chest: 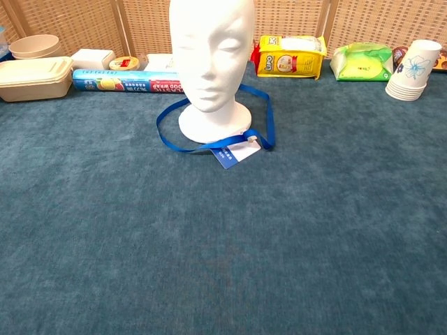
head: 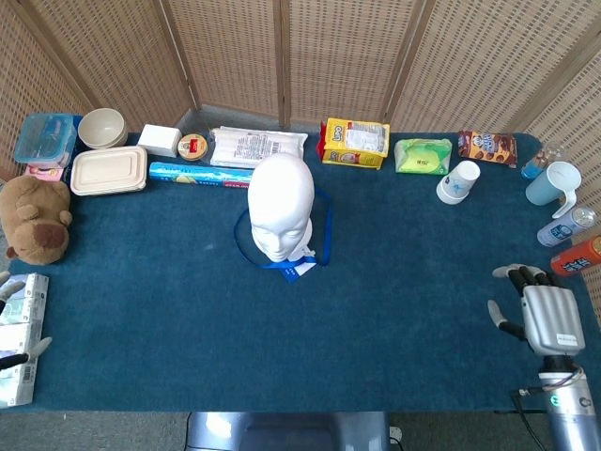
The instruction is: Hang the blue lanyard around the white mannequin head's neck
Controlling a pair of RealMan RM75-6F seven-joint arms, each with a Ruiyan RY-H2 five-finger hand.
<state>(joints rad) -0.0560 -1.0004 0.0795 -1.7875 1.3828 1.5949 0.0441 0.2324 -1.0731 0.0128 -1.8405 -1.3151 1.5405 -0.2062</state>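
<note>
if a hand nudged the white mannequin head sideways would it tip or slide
The white mannequin head looks like light foam, tall on a small round base, so a high push would probably tip it; a low one might slide it. The blue lanyard lies limp around the base and would likely drag along.
</note>
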